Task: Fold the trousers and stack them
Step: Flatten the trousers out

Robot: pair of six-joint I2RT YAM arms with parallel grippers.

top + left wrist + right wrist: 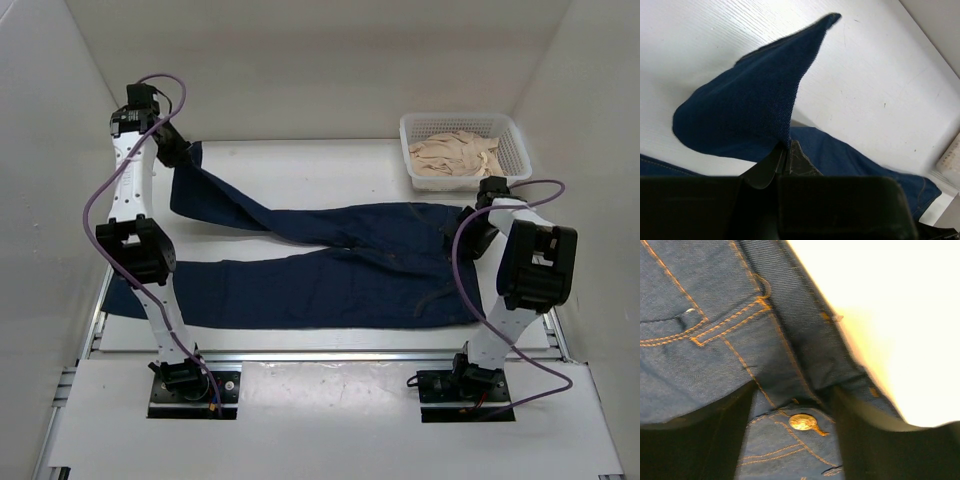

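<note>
The dark navy trousers (330, 270) lie flat across the table, waist at the right and legs running left. My left gripper (185, 153) is at the far left, shut on the hem of the far leg. In the left wrist view the gripper (786, 150) pinches that hem, and the cloth (740, 110) rises from it in a raised flap above the table. My right gripper (468, 232) is over the waist. In the right wrist view its jaws (790, 440) stand wide apart on the denim (715, 355), with the waistband and a brass button (802, 422) between them.
A white mesh basket (460, 117) with beige cloth (455, 155) in it stands at the back right; its corner shows in the left wrist view (950, 160). White walls enclose the table on the left, right and back. The near leg's hem reaches the table's left edge (100, 300).
</note>
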